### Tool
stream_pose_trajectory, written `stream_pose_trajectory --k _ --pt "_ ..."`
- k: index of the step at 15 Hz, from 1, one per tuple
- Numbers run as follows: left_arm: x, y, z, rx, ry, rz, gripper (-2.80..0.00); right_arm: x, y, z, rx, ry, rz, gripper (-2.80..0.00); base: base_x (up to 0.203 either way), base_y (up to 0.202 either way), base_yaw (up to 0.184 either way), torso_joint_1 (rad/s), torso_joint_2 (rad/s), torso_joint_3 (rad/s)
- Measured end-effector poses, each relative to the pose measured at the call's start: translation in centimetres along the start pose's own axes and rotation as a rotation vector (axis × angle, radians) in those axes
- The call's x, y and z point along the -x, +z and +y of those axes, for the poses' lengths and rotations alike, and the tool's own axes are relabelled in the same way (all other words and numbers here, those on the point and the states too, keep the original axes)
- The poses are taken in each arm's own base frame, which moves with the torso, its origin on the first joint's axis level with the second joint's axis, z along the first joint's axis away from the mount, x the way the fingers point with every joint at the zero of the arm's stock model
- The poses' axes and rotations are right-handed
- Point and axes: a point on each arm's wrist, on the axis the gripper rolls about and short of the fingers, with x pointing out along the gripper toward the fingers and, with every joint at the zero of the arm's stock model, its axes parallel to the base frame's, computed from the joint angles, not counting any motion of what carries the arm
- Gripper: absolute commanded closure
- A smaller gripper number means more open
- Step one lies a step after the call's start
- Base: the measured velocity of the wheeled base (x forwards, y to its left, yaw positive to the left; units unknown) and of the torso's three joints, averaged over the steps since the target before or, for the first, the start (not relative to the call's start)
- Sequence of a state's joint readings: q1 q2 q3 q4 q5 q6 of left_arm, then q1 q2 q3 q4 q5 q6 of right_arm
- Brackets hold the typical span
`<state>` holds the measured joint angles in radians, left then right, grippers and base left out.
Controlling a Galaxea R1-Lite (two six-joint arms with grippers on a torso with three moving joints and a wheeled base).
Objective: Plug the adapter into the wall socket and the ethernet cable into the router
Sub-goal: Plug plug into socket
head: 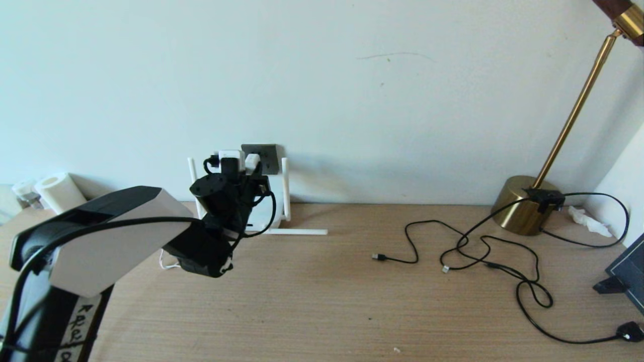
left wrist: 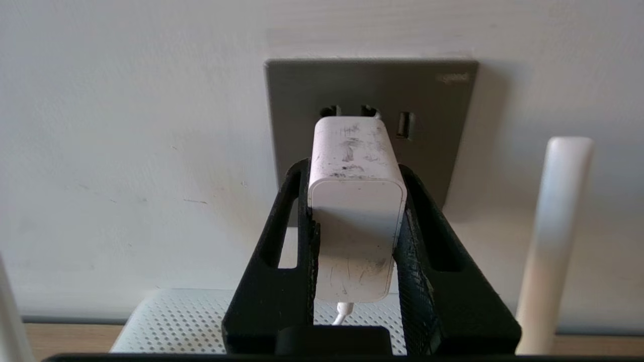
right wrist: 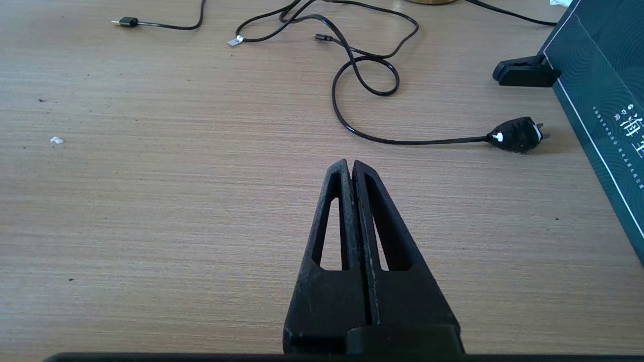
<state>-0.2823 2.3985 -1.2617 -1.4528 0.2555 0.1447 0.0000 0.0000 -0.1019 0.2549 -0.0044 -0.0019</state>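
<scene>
My left gripper (left wrist: 354,168) is shut on the adapter (left wrist: 357,201), a scuffed white cube with its thin white cord hanging below. Its front end is up against the dark grey wall socket (left wrist: 443,130), under two open pin holes; the prongs are hidden. In the head view the adapter (head: 251,161) sits at the socket (head: 266,153), above the router (left wrist: 171,322). A thin black USB cable (head: 445,269) lies loose on the table to the right, its small plug end (right wrist: 235,41) free. My right gripper (right wrist: 350,163) hovers shut and empty over bare table.
One router antenna (head: 286,188) stands right of the socket; another (head: 297,232) lies flat on the table. A thin black cord with a USB end (head: 378,257), a black plug (head: 631,332), a brass lamp base (head: 520,206) and a dark box (right wrist: 598,100) occupy the right side.
</scene>
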Motion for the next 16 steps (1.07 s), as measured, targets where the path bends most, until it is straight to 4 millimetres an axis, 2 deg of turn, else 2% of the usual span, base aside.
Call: stream_pose_trajectory --k 16 --pt "-0.2 -0.06 0.3 -0.007 0.002 0.011 0.0 0.0 0.01 0.0 0.0 0.0 0.0 0.0 0.0 0.0 0.0 0.0 0.0 0.0"
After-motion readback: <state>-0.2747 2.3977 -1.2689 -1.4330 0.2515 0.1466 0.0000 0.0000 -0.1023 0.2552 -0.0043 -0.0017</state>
